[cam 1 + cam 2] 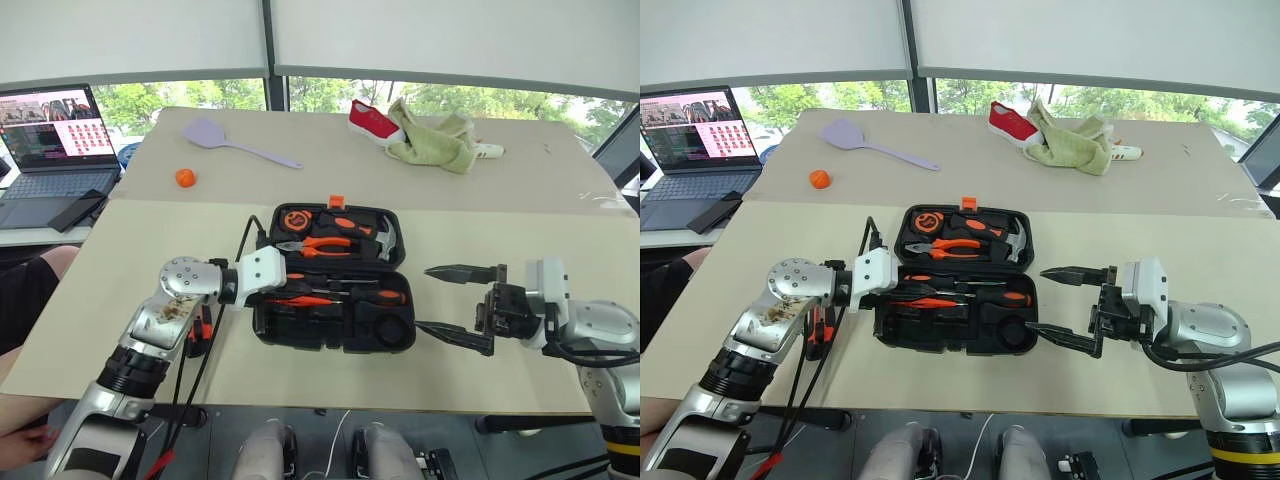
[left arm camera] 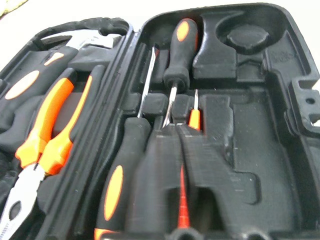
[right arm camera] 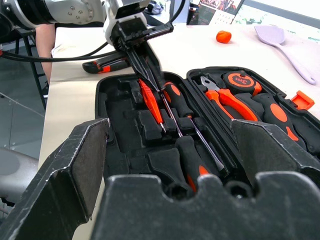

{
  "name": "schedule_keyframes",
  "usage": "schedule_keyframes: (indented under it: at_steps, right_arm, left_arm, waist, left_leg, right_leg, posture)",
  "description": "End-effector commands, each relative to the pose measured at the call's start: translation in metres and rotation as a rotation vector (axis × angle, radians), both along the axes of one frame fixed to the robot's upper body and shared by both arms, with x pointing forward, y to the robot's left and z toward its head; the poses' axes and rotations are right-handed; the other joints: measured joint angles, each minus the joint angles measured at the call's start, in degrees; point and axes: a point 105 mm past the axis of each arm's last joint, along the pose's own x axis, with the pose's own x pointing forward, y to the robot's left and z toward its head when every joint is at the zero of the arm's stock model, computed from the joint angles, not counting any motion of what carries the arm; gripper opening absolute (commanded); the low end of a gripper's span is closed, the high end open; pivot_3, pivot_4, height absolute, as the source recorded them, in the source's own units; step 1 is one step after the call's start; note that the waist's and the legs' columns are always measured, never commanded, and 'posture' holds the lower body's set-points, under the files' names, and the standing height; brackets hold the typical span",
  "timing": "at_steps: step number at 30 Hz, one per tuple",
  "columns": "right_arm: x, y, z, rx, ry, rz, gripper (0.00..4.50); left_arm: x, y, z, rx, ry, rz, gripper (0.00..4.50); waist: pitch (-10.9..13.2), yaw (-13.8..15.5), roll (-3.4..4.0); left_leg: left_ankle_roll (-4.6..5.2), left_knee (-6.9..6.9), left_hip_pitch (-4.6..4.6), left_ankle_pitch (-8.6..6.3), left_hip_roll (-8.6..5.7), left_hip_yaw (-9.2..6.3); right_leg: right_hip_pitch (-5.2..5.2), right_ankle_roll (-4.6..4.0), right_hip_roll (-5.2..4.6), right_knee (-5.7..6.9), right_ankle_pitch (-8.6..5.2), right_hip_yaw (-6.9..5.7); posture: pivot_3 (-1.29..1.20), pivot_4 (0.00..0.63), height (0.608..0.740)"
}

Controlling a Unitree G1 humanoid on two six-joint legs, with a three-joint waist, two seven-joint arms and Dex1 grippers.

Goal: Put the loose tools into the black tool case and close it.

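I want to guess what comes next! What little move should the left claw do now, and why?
Probably open the left claw and let go. It looks shut on the slim orange tester screwdriver, which already lies low inside the black tool case. The utility knife is waiting on the table, so the claw needs to be free.

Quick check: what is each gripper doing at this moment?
Left gripper: shut on the slim tester screwdriver, over the black tool case.
Right gripper: open, holding nothing, beside the case.
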Motion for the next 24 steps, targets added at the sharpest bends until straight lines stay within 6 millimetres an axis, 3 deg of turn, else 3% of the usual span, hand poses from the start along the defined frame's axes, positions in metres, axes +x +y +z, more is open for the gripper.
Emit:
schedule_keyframes:
  at_steps: [1,7,13,24]
  right_arm:
    - [0.0,0.001,0.007,0.004,-0.031,0.002,4.5]
    - [0.0,0.002,0.006,0.006,-0.032,0.003,4.5]
    - [0.0,0.004,0.005,0.011,-0.033,0.0,4.5]
    - [0.001,0.006,0.005,0.021,-0.037,-0.003,4.5]
  left_arm:
    - [0.0,-0.002,-0.001,-0.001,-0.065,-0.016,0.08]
    - [0.0,0.002,-0.011,0.01,-0.048,-0.022,0.08]
    - [0.004,0.0,-0.004,-0.026,-0.068,-0.01,0.08]
    - [0.011,0.007,-0.021,0.028,-0.021,0.052,0.08]
  waist:
    - [0.0,0.0,0.0]
    - [0.0,-0.01,0.0]
    - [0.0,0.01,0.0]
    - [0.0,-0.02,0.01]
  left_leg:
    - [0.0,0.0,0.0,0.0,0.0,0.0]
    - [0.01,0.0,0.0,0.0,0.0,0.0]
    - [0.01,0.0,0.0,0.0,0.0,0.0]
    - [0.0,0.0,0.03,0.0,0.0,0.0]
  right_leg:
    - [0.0,0.0,0.0,0.0,0.0,0.0]
    - [0.0,0.0,-0.01,0.0,0.0,0.0]
    - [0.0,0.0,-0.01,0.0,0.0,-0.01]
    - [0.01,0.0,0.0,0.04,0.0,-0.01]
  posture:
    - [0.0,0.15,0.74]
    - [0.0,0.15,0.74]
    - [0.0,0.15,0.74]
    - [0.0,0.15,0.74]
